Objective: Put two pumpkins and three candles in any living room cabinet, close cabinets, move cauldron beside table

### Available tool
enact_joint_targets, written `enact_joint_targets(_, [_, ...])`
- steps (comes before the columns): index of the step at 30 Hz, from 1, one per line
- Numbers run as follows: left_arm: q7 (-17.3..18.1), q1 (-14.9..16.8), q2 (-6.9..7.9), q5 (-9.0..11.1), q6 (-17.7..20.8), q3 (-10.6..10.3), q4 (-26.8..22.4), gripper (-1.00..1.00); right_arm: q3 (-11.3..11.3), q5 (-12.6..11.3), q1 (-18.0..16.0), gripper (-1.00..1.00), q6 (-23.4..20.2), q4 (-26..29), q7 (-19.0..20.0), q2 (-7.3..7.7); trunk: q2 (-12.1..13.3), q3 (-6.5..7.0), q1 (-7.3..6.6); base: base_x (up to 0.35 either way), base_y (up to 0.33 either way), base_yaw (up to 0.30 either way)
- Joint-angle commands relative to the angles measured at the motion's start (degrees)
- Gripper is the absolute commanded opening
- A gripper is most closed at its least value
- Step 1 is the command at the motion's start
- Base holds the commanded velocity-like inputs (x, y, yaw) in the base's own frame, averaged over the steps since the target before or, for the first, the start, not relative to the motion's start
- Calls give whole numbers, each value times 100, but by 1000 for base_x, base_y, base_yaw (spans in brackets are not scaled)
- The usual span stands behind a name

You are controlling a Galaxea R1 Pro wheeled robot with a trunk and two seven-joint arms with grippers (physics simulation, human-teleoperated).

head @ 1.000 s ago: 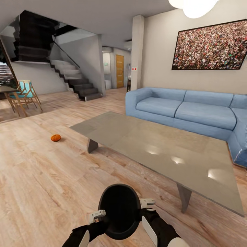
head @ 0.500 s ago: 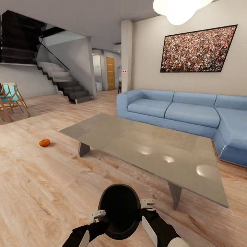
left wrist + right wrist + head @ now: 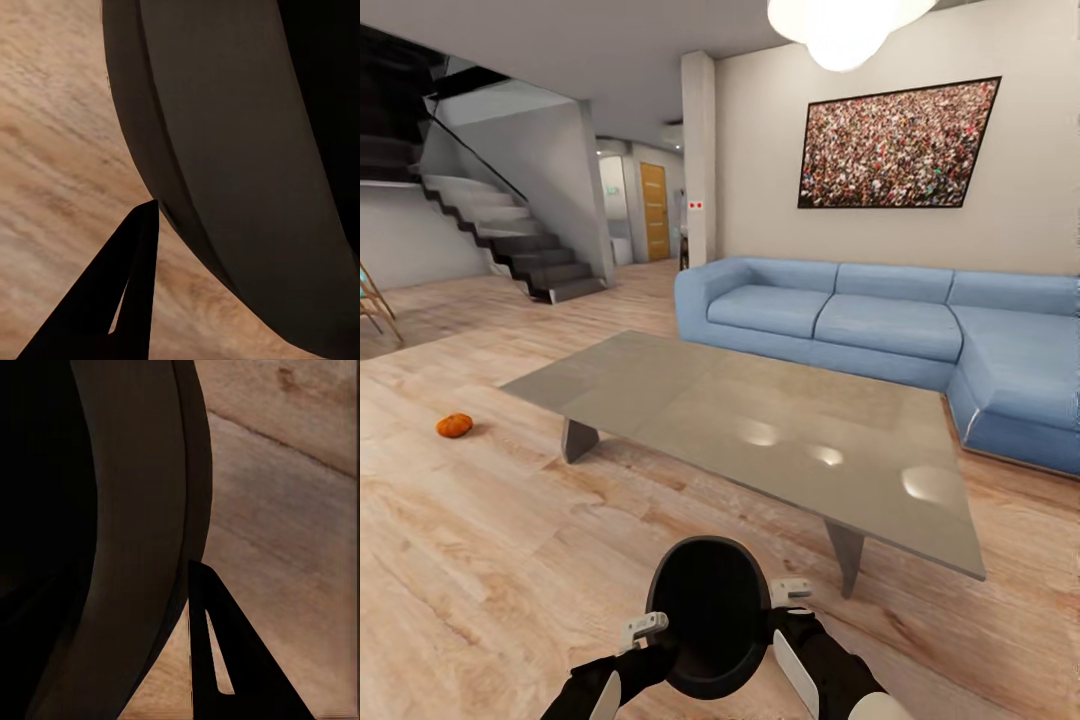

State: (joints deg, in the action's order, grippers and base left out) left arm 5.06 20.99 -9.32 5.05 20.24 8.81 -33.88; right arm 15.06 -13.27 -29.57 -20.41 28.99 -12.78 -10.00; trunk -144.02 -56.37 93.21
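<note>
While I hold the black round-bellied cauldron [image 3: 712,612] low centre, left gripper [image 3: 643,634] and right gripper [image 3: 788,597] clamp its rim.
Head view adds the grey low table [image 3: 760,430] mid-frame and an orange pumpkin [image 3: 454,425] at left; wrist views show one fingertip [image 3: 142,232] against its wall.

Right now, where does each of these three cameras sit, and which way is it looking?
Head view: on the robot's head, looking forward and down at the table, sofa and pumpkin; both arms hold the cauldron.
Left wrist view: near the left gripper, facing the cauldron's wall and the floor.
Right wrist view: near the right gripper, likewise.
All three share the cauldron.
</note>
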Motion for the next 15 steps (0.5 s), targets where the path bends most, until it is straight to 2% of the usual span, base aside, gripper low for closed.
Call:
enact_joint_targets(1, [-5,1,9,233,7,33,4,-100,15,-44,-5,-100,63,19,259,0,-3,-16,1,0,0,-148])
enact_joint_targets(5, [-5,1,9,233,7,33,4,-100,15,-44,-5,-100,63,19,261,0,-8,-87,12,0,0,-111])
enact_joint_targets(15, [-5,1,9,233,7,33,4,-100,15,-44,-5,-100,63,19,265,0,-8,-83,12,0,0,-11])
